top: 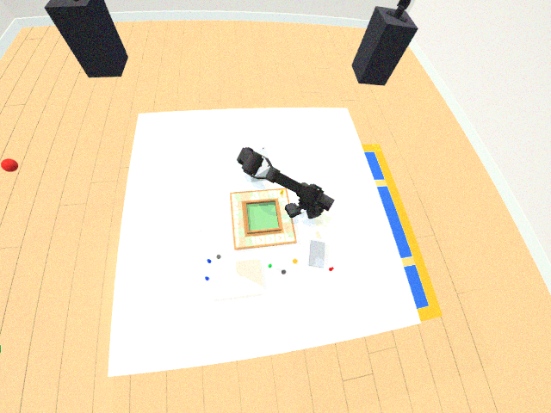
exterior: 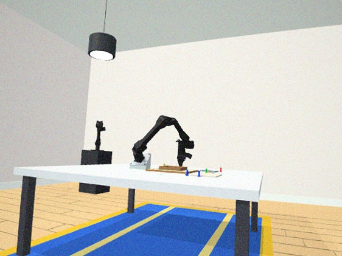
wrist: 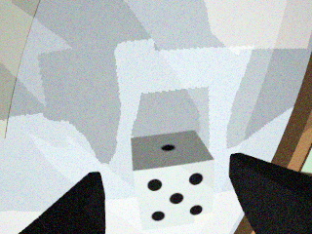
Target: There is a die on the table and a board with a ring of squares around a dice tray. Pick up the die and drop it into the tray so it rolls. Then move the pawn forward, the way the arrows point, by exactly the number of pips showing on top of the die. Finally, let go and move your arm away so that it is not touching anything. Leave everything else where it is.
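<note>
The white die (wrist: 175, 197) lies on the table beside the board. In the wrist view its bright face shows five pips and its shaded face one. My gripper (wrist: 167, 175) (exterior: 180, 164) is open around the die, pointing down, with a gap on each side. The arm hides the die and fingertips in the top view. The board (top: 238, 222) (wrist: 293, 132) has arrows on its squares; its edge is close to the right finger. The brown-walled dice tray (top: 244, 218) (exterior: 171, 168) has a green floor with no die visible. The yellow pawn (top: 281, 192) (exterior: 164, 164) stands at the board's back right corner.
Two blue pawns (top: 208, 261) (top: 207, 278), a green piece (top: 269, 265), grey discs (top: 218, 256) (top: 283, 271), an orange disc (top: 294, 261) and a red pawn (top: 331, 268) are in front of the board. A grey slab (top: 317, 254) and a pale sheet (top: 249, 268) lie there too.
</note>
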Robot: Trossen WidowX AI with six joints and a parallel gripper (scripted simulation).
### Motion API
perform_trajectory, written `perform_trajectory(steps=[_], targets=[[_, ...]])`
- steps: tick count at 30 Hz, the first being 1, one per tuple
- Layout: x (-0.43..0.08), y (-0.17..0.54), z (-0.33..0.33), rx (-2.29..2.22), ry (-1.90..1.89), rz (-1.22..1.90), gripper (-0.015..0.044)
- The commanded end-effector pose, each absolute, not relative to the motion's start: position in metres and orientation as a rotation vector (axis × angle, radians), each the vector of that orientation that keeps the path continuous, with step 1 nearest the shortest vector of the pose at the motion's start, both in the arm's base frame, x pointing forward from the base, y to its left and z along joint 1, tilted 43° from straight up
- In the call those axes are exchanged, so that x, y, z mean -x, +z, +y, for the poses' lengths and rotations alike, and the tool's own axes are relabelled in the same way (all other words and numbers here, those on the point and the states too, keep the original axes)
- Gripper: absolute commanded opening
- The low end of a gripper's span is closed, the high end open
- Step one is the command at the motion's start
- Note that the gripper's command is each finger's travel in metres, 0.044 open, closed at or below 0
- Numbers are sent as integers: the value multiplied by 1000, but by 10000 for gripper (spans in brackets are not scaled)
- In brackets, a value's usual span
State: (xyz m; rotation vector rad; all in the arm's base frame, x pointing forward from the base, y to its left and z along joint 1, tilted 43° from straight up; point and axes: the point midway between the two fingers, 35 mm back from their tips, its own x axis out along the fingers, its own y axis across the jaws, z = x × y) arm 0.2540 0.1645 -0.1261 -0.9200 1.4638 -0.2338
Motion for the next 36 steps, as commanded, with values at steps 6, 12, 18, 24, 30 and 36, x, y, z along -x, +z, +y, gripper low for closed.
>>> perform_trajectory(steps=[6, 12, 18, 24, 30, 36], targets=[[-254, -127, 163, 929, -232, 1463, 98], [-254, -124, 166, 929, -232, 1463, 0], [-253, -95, 193, 927, -228, 1464, 0], [-248, -63, 218, 926, -227, 1465, 0], [-240, -31, 237, 927, -228, 1466, 0], [-242, -27, 233, 958, -199, 1475, 0]])
